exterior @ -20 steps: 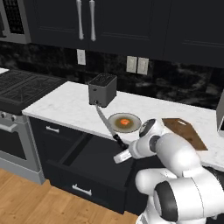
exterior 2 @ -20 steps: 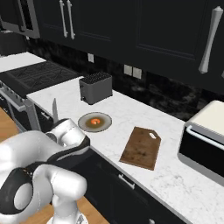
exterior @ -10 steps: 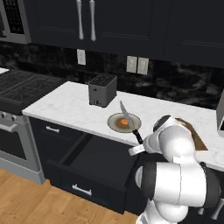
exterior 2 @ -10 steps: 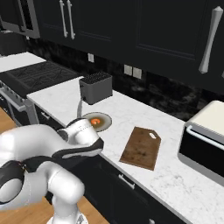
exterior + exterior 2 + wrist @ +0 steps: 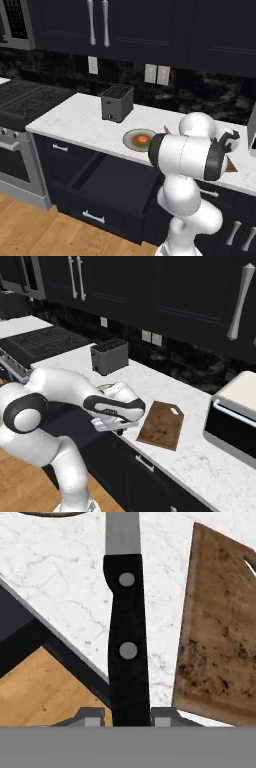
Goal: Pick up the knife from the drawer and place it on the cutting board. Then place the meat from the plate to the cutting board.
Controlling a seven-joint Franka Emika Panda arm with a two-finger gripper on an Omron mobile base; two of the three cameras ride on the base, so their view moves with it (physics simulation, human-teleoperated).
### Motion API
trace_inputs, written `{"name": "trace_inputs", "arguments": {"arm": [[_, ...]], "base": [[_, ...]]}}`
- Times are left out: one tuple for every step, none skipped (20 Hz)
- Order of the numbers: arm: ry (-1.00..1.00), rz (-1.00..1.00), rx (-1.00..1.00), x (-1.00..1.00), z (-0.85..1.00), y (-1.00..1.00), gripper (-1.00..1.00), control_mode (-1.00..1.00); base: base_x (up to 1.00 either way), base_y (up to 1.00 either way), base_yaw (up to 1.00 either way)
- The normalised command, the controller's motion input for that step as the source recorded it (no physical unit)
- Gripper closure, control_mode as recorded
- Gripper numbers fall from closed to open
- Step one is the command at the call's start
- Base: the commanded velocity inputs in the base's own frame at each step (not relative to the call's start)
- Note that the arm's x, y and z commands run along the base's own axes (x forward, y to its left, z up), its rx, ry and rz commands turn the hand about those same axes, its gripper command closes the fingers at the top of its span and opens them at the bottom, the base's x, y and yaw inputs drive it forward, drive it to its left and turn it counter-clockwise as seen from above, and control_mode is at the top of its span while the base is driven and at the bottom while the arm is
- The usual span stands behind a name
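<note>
A: So where is the knife [image 5: 127, 627] now?

B: Clamped by its dark handle in the gripper [image 5: 127, 719], over the white counter [image 5: 65, 577], just left of the cutting board [image 5: 220, 627]. A second ago it hung nearer the plate [image 5: 135, 141]; the arm has swung right since.

A: And the drawer [image 5: 107, 192]?

B: Open, and emptied of it. The meat [image 5: 142, 139] waits on the plate.

A: How does the arm stand?

B: Folded low over the counter's near edge, with the hand short of the board.
</note>
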Motion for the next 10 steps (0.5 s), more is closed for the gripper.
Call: {"name": "trace_inputs", "arguments": {"arm": [[0.25, -0.01, 0.35, 0.49, 0.40, -1.00, 1.00, -1.00], [0.23, -0.02, 0.37, 0.52, 0.31, -1.00, 1.00, -1.00], [0.23, -0.01, 0.38, 0.51, 0.15, -0.86, 1.00, -1.00], [0.21, 0.00, 0.33, 0.27, 0.14, -0.61, 1.00, -1.00], [0.18, 0.00, 0.31, 0.08, 0.17, -0.53, 1.00, -1.00], [0.11, 0.00, 0.23, 0.00, 0.12, -0.40, 1.00, -1.00], [0.09, 0.00, 0.11, 0.06, 0.00, -0.31, 1.00, -1.00], [0.08, 0.00, 0.06, 0.12, 0.00, -0.29, 1.00, -1.00], [0.09, 0.00, 0.02, 0.21, 0.00, -0.29, 1.00, -1.00], [0.09, 0.00, 0.01, 0.26, 0.00, -0.31, 1.00, -1.00]], "base": [[0.00, 0.00, 0.00], [0.00, 0.00, 0.00], [0.00, 0.00, 0.00], [0.00, 0.00, 0.00], [0.00, 0.00, 0.00], [0.00, 0.00, 0.00], [0.00, 0.00, 0.00], [0.00, 0.00, 0.00], [0.00, 0.00, 0.00], [0.00, 0.00, 0.00]]}}
